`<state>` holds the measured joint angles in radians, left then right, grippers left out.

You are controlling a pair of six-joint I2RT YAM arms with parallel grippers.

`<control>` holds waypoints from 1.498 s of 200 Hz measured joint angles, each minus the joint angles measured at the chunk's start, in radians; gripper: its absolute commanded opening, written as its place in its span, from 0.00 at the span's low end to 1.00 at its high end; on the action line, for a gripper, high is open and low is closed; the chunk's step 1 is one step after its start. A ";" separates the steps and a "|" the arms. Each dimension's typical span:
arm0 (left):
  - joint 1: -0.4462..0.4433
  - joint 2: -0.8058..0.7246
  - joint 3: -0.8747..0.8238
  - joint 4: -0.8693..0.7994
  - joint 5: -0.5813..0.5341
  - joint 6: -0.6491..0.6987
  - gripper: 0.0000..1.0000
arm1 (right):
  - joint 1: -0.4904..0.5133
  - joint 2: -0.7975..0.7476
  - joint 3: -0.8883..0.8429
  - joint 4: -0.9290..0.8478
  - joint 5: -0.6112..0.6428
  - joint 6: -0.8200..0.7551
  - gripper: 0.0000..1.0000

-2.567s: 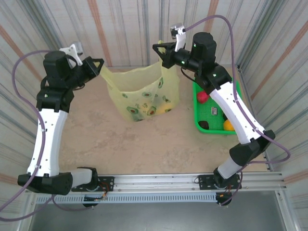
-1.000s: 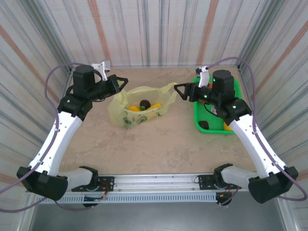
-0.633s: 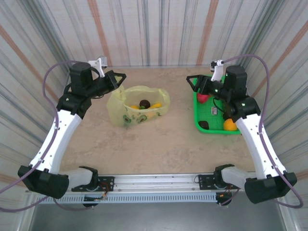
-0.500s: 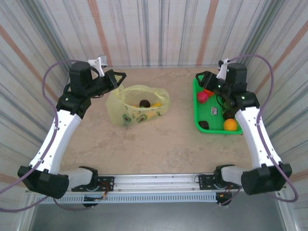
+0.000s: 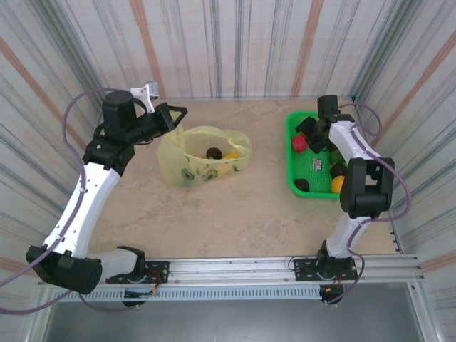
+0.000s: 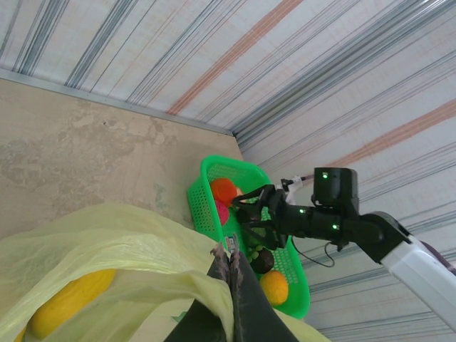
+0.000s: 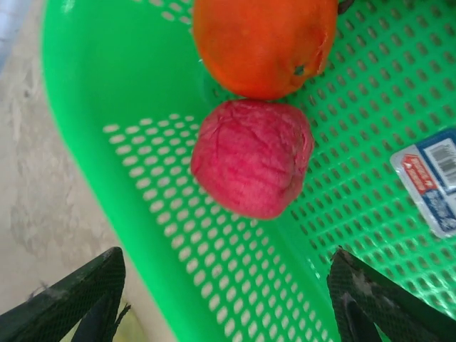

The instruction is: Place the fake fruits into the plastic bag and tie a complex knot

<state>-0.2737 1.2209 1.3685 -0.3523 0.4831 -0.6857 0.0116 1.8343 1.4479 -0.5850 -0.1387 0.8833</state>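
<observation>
1. Fruit is split between two places. Some of the fake fruits (image 5: 213, 152) lie inside the plastic bag (image 5: 178, 160), at the far left of the surface (image 5: 235, 214). The others sit in the green basket (image 5: 293, 174) at the far right.
2. In the right wrist view, a red fruit (image 7: 253, 157) rests on the basket floor close to its left wall. It touches an orange fruit (image 7: 263, 43) just beyond it.
3. The right tool (image 7: 226, 253) hangs over the far end of the basket with its fingers (image 7: 78, 299) spread wide apart and holding nothing. The red fruit lies straight ahead, centred in the gap between them.
4. That fruit is roughly round, so I judge no wrist turn is needed. A straight advance should bracket it, though the basket wall crowds the left finger.
5. The right arm is plainly the nearer one for this pick. The bag mouth lies well to its left.
6. The left tool (image 6: 231, 263) is closed on the bag's rim, pinching the thin film and holding the mouth up and open.
7. Loading looks partly done and no knot is tied yet.
</observation>
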 measured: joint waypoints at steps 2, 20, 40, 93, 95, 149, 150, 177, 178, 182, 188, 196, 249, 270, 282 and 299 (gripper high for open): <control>0.000 0.000 0.000 0.000 0.000 0.000 0.00 | -0.001 0.008 0.004 0.003 -0.001 0.006 0.80; 0.000 0.000 0.000 0.000 0.000 0.000 0.00 | -0.004 0.076 0.034 0.039 -0.013 0.054 0.85; 0.000 0.000 0.003 -0.001 0.000 0.000 0.00 | -0.005 0.139 0.067 0.062 -0.015 0.085 0.86; 0.000 0.000 0.006 -0.002 -0.001 0.000 0.00 | -0.005 0.238 0.125 0.066 -0.016 0.123 0.75; 0.000 0.000 0.006 -0.002 -0.001 0.000 0.00 | -0.005 0.240 0.125 0.066 -0.016 0.122 0.74; 0.000 0.000 0.006 -0.004 -0.001 0.000 0.00 | -0.006 0.236 0.100 0.093 -0.019 0.138 0.61; 0.000 0.000 0.006 -0.004 -0.001 0.000 0.00 | -0.006 0.236 0.100 0.093 -0.019 0.138 0.61; 0.000 0.000 0.006 -0.017 -0.003 0.000 0.00 | -0.008 0.167 0.043 0.095 -0.015 0.136 0.61; 0.000 0.000 0.006 -0.017 -0.003 0.001 0.00 | -0.008 0.161 0.040 0.095 -0.016 0.136 0.61; 0.000 0.000 0.006 -0.019 -0.003 0.001 0.00 | -0.008 0.143 0.029 0.095 -0.015 0.134 0.61; 0.000 0.000 0.008 -0.021 -0.004 0.001 0.00 | -0.010 0.114 0.014 0.093 -0.015 0.132 0.61; 0.000 0.000 0.011 -0.026 -0.005 0.002 0.00 | -0.011 0.075 0.000 0.091 -0.015 0.129 0.61; 0.000 -0.001 0.027 -0.049 -0.005 0.012 0.00 | -0.003 -0.294 -0.135 0.151 -0.056 0.082 0.60; 0.000 -0.002 0.028 -0.059 -0.005 0.012 0.00 | 0.037 -0.417 -0.169 0.174 -0.096 0.032 0.59; 0.000 -0.002 0.030 -0.067 -0.005 0.013 0.00 | 0.076 -0.468 -0.171 0.185 -0.127 -0.007 0.59; 0.000 -0.002 0.034 -0.074 -0.005 0.019 0.00 | 0.150 -0.516 -0.145 0.180 -0.159 -0.076 0.58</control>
<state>-0.2737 1.2194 1.4029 -0.4259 0.4778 -0.6666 0.1616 1.3186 1.3033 -0.4046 -0.2977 0.8074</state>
